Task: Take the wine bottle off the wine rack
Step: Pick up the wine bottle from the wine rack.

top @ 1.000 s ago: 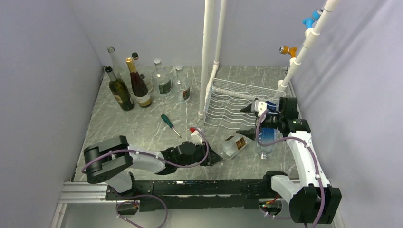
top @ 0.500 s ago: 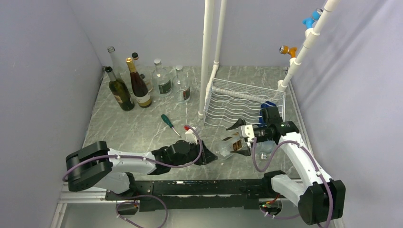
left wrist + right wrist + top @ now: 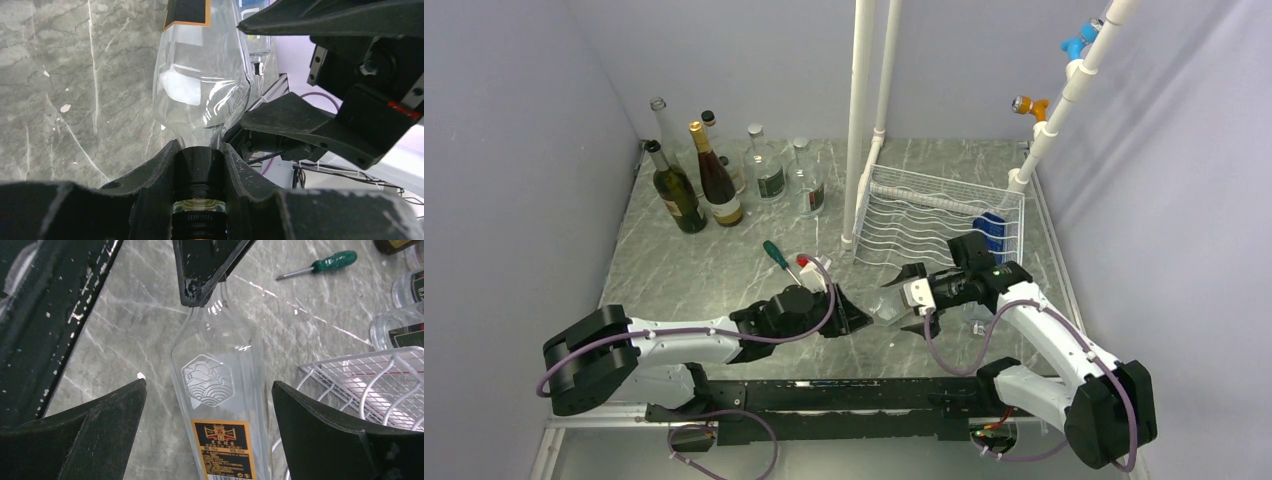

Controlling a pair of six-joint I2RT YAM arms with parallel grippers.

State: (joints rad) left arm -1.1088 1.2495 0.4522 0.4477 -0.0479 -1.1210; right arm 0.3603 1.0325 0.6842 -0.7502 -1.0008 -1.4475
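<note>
Your left gripper (image 3: 200, 152) is pinching the neck of the clear wine bottle (image 3: 200, 85), which lies sideways over the table (image 3: 724, 265), off the wine rack (image 3: 924, 215). Your right gripper (image 3: 209, 385) is spread wide with a finger on either side of the bottle's body. The rack stands just beyond it.

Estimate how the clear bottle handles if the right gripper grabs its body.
Likely slippery: the clear bottle is smooth, glossy glass. Probably light, no liquid visible inside. Pinched only at the neck by the left gripper, it may pivot.
</note>
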